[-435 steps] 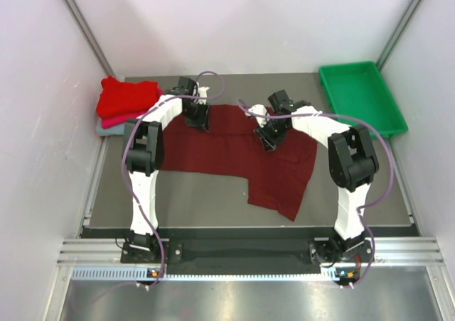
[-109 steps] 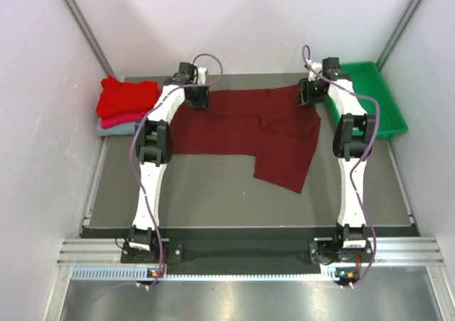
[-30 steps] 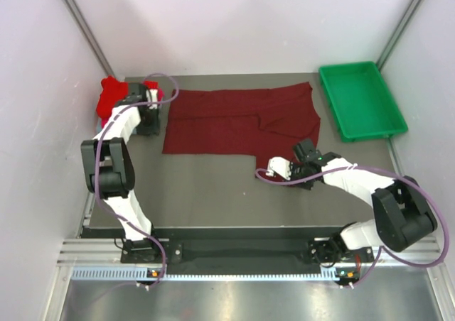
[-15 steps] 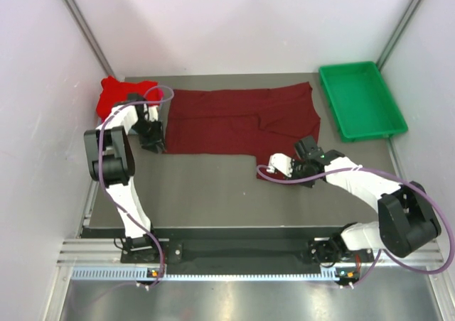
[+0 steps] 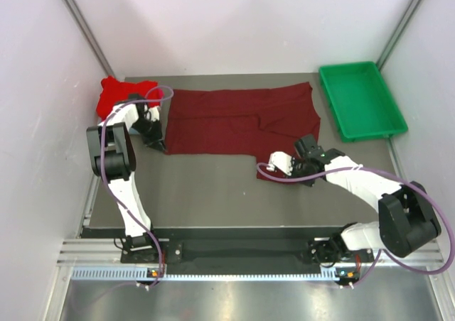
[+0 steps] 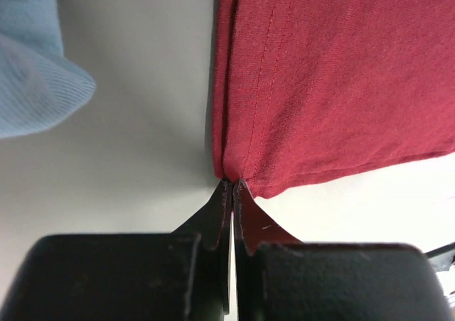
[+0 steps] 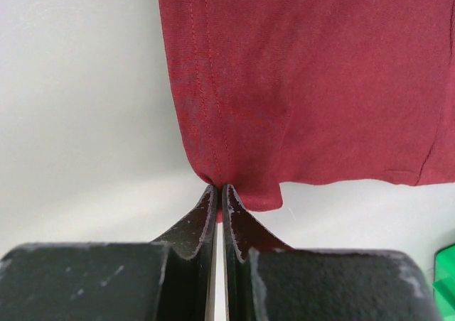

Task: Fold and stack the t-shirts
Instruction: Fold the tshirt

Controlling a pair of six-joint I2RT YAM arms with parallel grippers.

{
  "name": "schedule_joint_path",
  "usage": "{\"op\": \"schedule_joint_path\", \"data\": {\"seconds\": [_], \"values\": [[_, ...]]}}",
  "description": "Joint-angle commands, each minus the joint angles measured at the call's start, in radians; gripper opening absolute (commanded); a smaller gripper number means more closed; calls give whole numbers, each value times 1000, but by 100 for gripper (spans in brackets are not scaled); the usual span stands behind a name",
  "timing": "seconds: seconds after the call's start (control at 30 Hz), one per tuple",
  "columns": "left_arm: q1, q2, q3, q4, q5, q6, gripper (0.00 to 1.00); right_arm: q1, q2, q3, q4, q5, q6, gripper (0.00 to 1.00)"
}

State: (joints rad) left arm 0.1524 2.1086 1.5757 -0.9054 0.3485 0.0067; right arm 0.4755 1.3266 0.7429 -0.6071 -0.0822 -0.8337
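the maroon t-shirt [image 5: 242,122] lies spread flat on the far half of the table [image 5: 213,193]. it forms a wide band from left to right, with a longer flap reaching toward us on its right side. the left gripper [image 6: 231,189] is clamped tight on the shirt's near left corner, where the stitched hem runs into the closed black fingertips. the right gripper [image 7: 217,192] is likewise pinched closed on the near corner of the right flap, with a little tab of cloth showing beside its tips. both corners sit low against the table.

at the far left corner a bright red t-shirt [image 5: 121,94] sits folded in a soft heap. the left arm covers most of what lies under it, so from above we cannot make out the lower layers. the left wrist view catches a rounded fold of a grey-blue t-shirt [image 6: 32,65], apart from the maroon edge.

the green tray [image 5: 362,101] stands at the far right corner, well apart from the cloth. it is a shallow rectangle of hard plastic with raised walls, and we see only its plain green floor. a sliver of it is cut off at the edge of the right wrist view.

the maroon cloth is a fine knit with double-stitched hems. an overlapped layer shows as a crease near its right middle. the table is dark grey and matte from above, and looks pale in the wrist views.
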Motion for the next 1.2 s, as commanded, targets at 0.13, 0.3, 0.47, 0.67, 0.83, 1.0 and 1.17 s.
{"op": "schedule_joint_path", "data": {"seconds": [0.13, 0.3, 0.47, 0.67, 0.83, 1.0, 1.17], "values": [[18, -87, -14, -47, 40, 25, 0, -52, -55, 84, -2, 21, 44, 0], [16, -188, -33, -92, 44, 61, 0, -141, -122, 134, -39, 15, 84, 0], [16, -199, 19, -133, 35, 85, 0, -205, -147, 167, -40, 7, 90, 0], [16, -118, 139, -167, 56, 102, 0, -233, -116, 231, 9, 12, 90, 0], [16, -47, 236, -197, 72, 116, 0, -239, -55, 314, 47, 18, 88, 0], [16, -3, 325, -236, 76, 142, 0, -248, 14, 413, 75, 25, 87, 0], [16, 51, 418, -257, 84, 148, 0, -253, 95, 506, 116, 30, 88, 0]]}}
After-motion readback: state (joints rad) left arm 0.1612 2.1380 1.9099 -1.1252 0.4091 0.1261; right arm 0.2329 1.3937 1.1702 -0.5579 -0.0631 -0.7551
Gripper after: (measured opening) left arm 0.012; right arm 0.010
